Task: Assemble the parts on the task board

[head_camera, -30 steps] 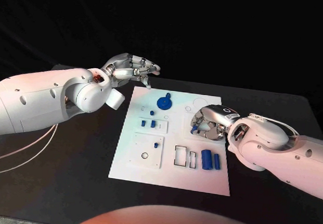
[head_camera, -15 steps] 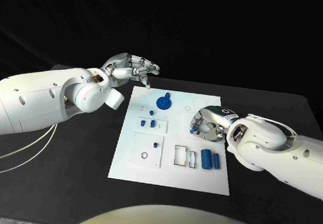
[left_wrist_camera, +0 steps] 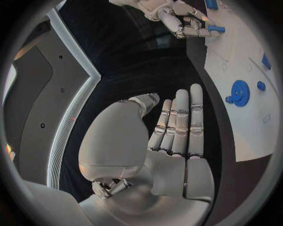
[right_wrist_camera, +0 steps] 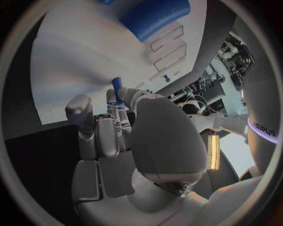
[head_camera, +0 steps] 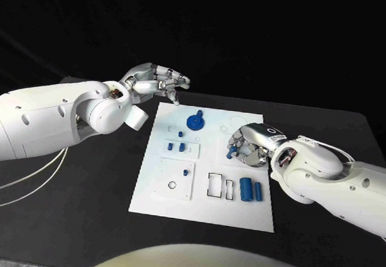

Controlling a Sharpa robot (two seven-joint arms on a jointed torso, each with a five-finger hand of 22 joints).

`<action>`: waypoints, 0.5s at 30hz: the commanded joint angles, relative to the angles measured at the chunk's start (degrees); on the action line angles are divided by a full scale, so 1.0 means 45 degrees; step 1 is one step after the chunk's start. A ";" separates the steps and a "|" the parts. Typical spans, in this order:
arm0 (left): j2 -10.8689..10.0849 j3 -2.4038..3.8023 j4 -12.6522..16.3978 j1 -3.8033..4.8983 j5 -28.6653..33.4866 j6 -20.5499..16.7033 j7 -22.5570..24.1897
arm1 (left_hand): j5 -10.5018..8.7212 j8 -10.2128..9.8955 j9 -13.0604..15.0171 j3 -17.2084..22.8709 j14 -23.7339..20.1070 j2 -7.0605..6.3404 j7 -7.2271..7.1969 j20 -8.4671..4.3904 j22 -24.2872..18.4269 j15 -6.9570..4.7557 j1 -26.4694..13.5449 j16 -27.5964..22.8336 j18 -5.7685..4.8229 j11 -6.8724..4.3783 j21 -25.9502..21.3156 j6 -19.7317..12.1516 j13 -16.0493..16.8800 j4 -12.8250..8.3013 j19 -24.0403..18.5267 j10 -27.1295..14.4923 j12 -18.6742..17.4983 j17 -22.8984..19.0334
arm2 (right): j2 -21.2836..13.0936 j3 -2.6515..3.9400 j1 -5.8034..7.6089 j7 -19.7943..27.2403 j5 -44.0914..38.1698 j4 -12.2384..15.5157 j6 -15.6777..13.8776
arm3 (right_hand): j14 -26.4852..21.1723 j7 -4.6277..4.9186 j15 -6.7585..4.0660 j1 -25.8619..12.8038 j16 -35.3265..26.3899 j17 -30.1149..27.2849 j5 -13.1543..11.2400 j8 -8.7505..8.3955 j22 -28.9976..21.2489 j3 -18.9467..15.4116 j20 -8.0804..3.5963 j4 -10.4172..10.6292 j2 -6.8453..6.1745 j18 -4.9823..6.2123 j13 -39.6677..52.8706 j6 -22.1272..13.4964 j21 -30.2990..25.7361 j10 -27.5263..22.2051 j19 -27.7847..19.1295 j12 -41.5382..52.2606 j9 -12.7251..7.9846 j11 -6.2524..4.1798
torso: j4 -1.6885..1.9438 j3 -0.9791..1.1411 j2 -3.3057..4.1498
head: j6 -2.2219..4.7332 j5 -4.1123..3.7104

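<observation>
On the near end of the white task board (head_camera: 206, 172), 2 blue cylinders (head_camera: 251, 191) lie side by side next to a rectangular slot outline (head_camera: 217, 184). Farther along, the right hand (head_camera: 249, 145) hangs over the board's right edge, its fingers (right_wrist_camera: 118, 101) pinching a small blue peg (right_wrist_camera: 117, 88). Beyond it, a blue gear (head_camera: 196, 120) rests on the board. At the far left corner, the left hand (head_camera: 156, 81) hovers above the black counter (head_camera: 79, 212), fingers straight, close together and holding nothing.
</observation>
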 commanded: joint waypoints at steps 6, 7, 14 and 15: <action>0.0001 0.0006 -0.0011 0.0005 -0.0034 0.0067 0.0039 | 0.0064 0.0068 0.0018 -0.0043 -0.0063 0.0014 -0.0020 0.0052 -0.0024 -0.0011 -0.0111 -0.0029 0.0174 -0.0023 -0.0057 -0.0096 -0.0009 0.0054 0.0001 -0.0107 0.0071 -0.0013 | -0.0234 0.0033 0.0063 -0.0097 0.0326 0.0343 -0.0690 | 0.0250 -0.0070 -0.0126 -0.0303 0.0029 -0.0036 0.0045 0.0895 0.0044 0.0334 -0.0044 -0.0231 0.0071 -0.0121 0.0022 -0.0101 -0.0023 0.0236 0.0044 -0.0147 0.0818 -0.0062 | -0.0012 -0.0012 -0.0020 | 0.0036 -0.0005; 0.0001 0.0006 -0.0016 0.0005 -0.0034 0.0062 0.0032 | 0.0067 0.0059 0.0013 -0.0042 -0.0063 0.0025 -0.0008 0.0053 -0.0032 -0.0009 -0.0127 -0.0025 0.0174 -0.0018 -0.0067 -0.0128 -0.0009 0.0071 0.0008 -0.0117 0.0084 -0.0013 | -0.0288 0.0039 0.0090 -0.0091 0.0367 0.0420 -0.0681 | 0.0250 -0.0071 -0.0126 -0.0321 0.0028 -0.0038 0.0044 0.0906 0.0042 0.0345 -0.0044 -0.0240 0.0066 -0.0119 0.0021 -0.0107 -0.0033 0.0239 0.0039 -0.0154 0.0826 -0.0062 | -0.0012 -0.0012 -0.0020 | 0.0036 -0.0005; 0.0018 0.0006 -0.0054 0.0004 -0.0034 0.0049 0.0014 | 0.0087 0.0054 0.0006 -0.0017 -0.0064 0.0070 -0.0001 0.0055 -0.0048 -0.0005 -0.0129 -0.0018 0.0175 -0.0012 -0.0088 -0.0173 -0.0010 0.0086 0.0022 -0.0145 0.0108 -0.0013 | -0.0742 0.0090 0.0434 -0.0130 0.0790 0.1237 -0.0479 | 0.0239 -0.0086 -0.0128 -0.0406 0.0001 -0.0085 0.0040 0.0969 0.0051 0.0404 -0.0045 -0.0298 0.0045 -0.0117 0.0020 -0.0130 -0.0047 0.0251 0.0029 -0.0196 0.0873 -0.0066 | -0.0021 -0.0014 -0.0040 | 0.0111 0.0025; 0.0027 0.0006 -0.0066 0.0004 -0.0034 0.0046 0.0013 | 0.0087 0.0054 0.0006 -0.0017 -0.0064 0.0070 -0.0001 0.0055 -0.0048 -0.0005 -0.0129 -0.0018 0.0175 -0.0012 -0.0088 -0.0173 -0.0010 0.0086 0.0022 -0.0145 0.0108 -0.0013 | -0.0864 0.0107 0.0519 -0.0146 0.0999 0.1519 -0.0421 | 0.0239 -0.0086 -0.0128 -0.0406 0.0001 -0.0085 0.0040 0.0969 0.0051 0.0404 -0.0045 -0.0298 0.0045 -0.0117 0.0020 -0.0130 -0.0047 0.0251 0.0029 -0.0196 0.0873 -0.0066 | -0.0014 -0.0008 -0.0030 | 0.0126 0.0036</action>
